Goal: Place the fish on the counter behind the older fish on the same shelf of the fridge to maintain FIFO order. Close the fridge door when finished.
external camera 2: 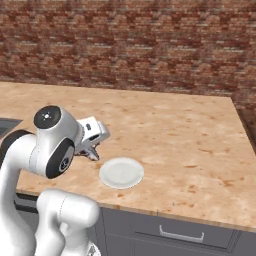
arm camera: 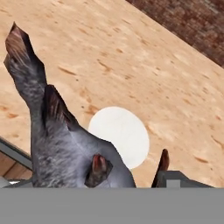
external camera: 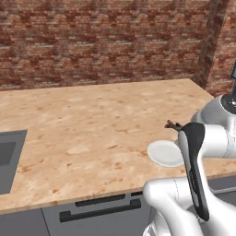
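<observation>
You face a red brick wall (external camera: 101,41) that runs behind the whole scene and turns a corner at the right of the left base view. In front of it lies the broad tan wood-grain table (external camera: 92,124), over grey drawers with bar handles (external camera 2: 182,234). A grey sink (external camera: 8,159) is cut off by the left edge of the left base view, so you see just its corner. A white plate (external camera 2: 121,172) sits near the table's front edge, partly hidden by the arm in the left base view. The gripper (external camera 2: 93,154) hangs just left of the plate, largely masked by the arm's wrist. In the hand view the dark mottled fish (arm camera: 57,144) rises between the jaws, its tail up and its lower body cut off by the frame; the jaws stand wide around its body, and you cannot tell whether they actually press on it.
</observation>
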Controlling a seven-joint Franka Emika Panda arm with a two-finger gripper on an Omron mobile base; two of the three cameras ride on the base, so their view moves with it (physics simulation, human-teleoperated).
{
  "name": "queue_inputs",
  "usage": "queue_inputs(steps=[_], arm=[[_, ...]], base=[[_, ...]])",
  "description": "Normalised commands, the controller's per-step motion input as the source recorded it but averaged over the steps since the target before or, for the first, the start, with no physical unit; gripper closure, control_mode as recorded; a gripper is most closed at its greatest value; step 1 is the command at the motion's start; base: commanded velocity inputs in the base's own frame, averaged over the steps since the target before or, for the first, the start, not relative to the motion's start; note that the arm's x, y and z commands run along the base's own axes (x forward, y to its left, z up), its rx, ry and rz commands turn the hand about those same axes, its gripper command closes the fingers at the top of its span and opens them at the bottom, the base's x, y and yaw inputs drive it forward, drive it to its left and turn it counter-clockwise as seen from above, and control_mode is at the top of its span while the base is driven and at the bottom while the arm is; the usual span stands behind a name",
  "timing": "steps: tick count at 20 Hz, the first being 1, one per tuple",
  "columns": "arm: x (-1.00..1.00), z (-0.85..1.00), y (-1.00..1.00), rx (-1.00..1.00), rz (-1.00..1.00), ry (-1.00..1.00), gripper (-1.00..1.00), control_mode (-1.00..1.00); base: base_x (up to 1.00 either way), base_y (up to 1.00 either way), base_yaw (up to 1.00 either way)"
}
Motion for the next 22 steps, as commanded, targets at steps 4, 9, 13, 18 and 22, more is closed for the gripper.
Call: queue_inputs(steps=[4,9,13,18,22], arm=[[0.00,0.00,0.02,0.00,0.00,0.00,1.00,-1.00],[-0.47,-0.08,0.00,0.00,-0.08,-0.01,1.00,-1.00],[-0.14,-0.11,0.04,-0.02,-0.01,0.00,1.00,-1.00],[-0.25,-0.03,0.05,0.00,0.00,0.00,1.00,-1.00],[0.00,0.00,0.00,0.00,0.00,0.00,1.00,1.00]], base=[[0.00,0.00,0.00],[0.00,0.00,0.00],[0.00,0.00,0.00],[0.00,0.00,0.00],[-0.74,0.00,-0.14]])
